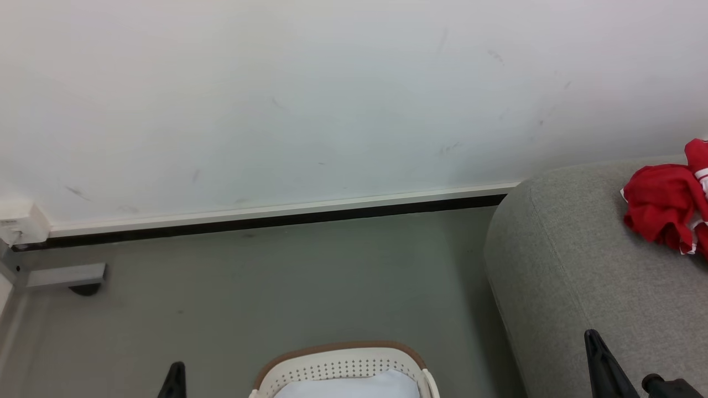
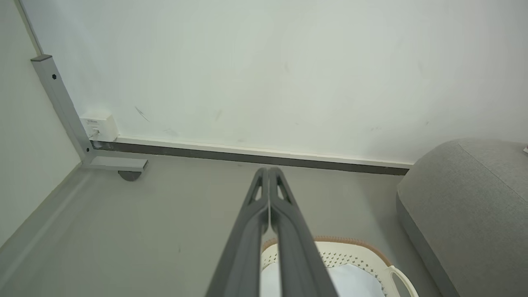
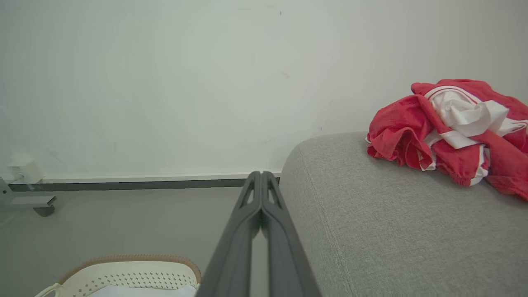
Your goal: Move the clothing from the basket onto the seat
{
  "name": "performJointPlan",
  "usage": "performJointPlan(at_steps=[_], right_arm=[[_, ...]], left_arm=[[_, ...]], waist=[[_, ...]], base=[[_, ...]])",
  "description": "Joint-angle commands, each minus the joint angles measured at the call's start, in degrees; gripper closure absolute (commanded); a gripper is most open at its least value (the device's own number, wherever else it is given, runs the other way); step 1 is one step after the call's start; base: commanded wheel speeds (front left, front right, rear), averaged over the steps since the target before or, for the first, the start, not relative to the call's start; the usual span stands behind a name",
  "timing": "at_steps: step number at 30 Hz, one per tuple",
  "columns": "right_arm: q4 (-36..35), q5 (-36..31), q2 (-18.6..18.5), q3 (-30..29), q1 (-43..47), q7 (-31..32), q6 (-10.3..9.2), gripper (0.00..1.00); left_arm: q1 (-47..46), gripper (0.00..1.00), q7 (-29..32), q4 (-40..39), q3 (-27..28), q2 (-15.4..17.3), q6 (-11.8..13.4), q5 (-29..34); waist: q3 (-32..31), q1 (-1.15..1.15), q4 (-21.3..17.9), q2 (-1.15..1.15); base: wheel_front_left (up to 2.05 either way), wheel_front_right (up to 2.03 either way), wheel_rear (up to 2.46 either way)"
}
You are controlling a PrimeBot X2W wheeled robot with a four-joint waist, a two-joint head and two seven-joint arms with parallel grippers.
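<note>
I see the clothing [image 3: 449, 132] crumpled on the seat [image 3: 392, 231], toward its back edge near the rounded end. The basket [image 1: 343, 365] stands on the floor [image 1: 276, 287] beside that end, with a pale cloth [image 1: 354, 387] inside. My left gripper [image 2: 269, 170] and right gripper [image 3: 260, 173] both have their fingers pressed together, holding nothing.

Left tool [image 2: 268, 170]: two long dark grey fingers [image 2: 249, 231], tapered, triangular cut-outs near tips
Right tool [image 3: 260, 173]: same dark grey, slim, matte, matching triangular cut-outs
</note>
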Motion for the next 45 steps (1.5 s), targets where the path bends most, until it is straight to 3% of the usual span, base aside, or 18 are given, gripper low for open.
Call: performJointPlan(at_steps=[1,23,45], right_arm=[[-0.8,2.5,-0.1,-0.4,-1.2,0.5,-0.01,1.00],[-1.3,25.5,-0.1,-2.0,-2.9,6.1,-0.03,1.00],[-1.4,43.4,0.0,-3.5,-4.3,10.5,-0.06,1.00]], left_arm=[[-1.5,1.00,0.5,-0.5,0.7,0.4,-0.3,-2.4],[-4.4,1.00,5.8,-0.1,2.0,-0.2,-2.8,-24.7],[-7.0,1.00,10.3,0.7,3.3,-0.7,-4.7,-42.1]], waist=[[0.0,0.00,0.0,0.00],[0.3,0.00,0.8,0.00],[0.5,0.00,1.6,0.00]], base=[[0.00,0.00,0.00],[0.00,0.00,0.00],[0.00,0.00,0.00]])
